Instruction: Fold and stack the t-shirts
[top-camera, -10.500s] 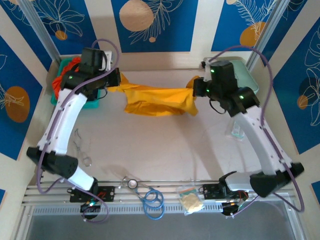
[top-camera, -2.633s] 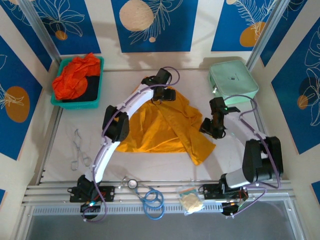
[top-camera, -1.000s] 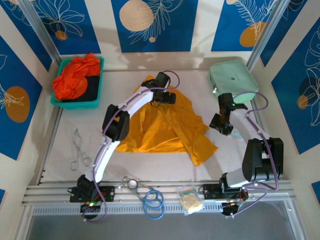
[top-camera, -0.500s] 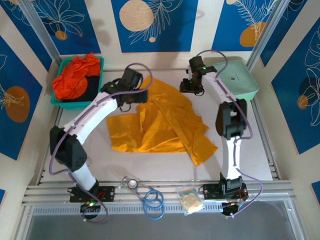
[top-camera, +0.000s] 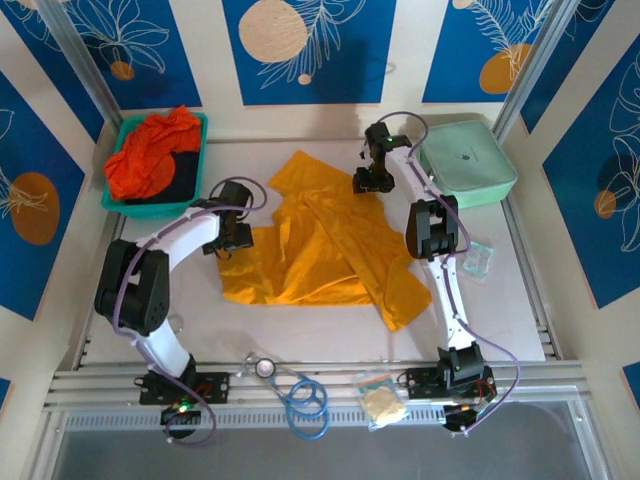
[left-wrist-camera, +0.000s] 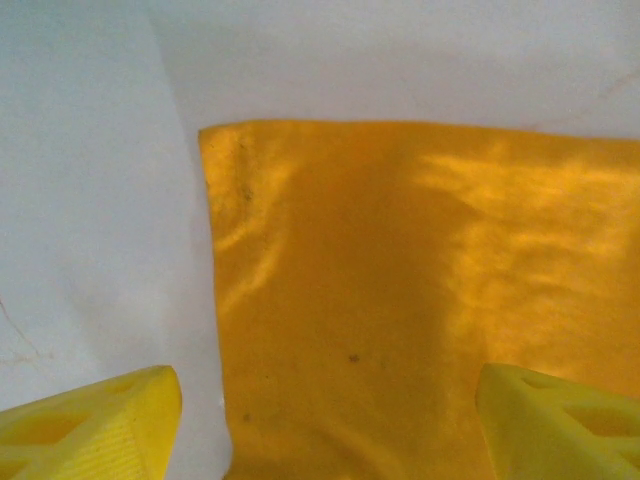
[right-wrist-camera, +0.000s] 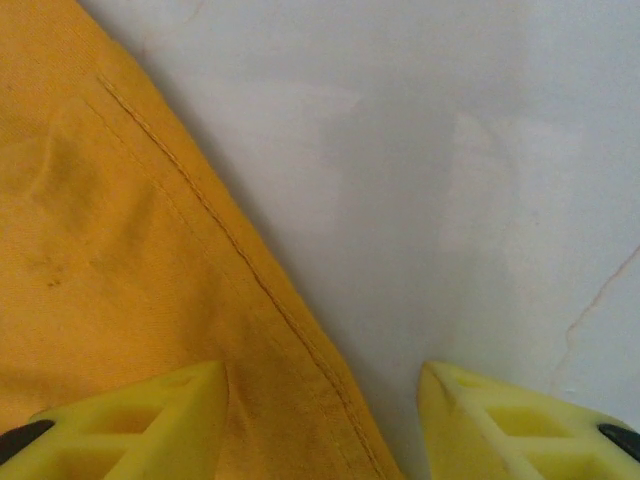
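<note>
Top camera: high, looking down over table (top-camera: 500, 310). Wrist cameras: close, downward; all share yellow t-shirt (top-camera: 320, 250).

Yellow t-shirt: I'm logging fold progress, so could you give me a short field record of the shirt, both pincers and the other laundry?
yellow t-shirt: lying on the table, rumpled, flaps overlapping, no neat fold
left pincer: open, over a corner at the shirt's left edge
right pincer: open, straddling a stitched hem at the shirt's far edge
red-orange t-shirts: heaped in the teal tray, far left
stack: not yet started
</note>
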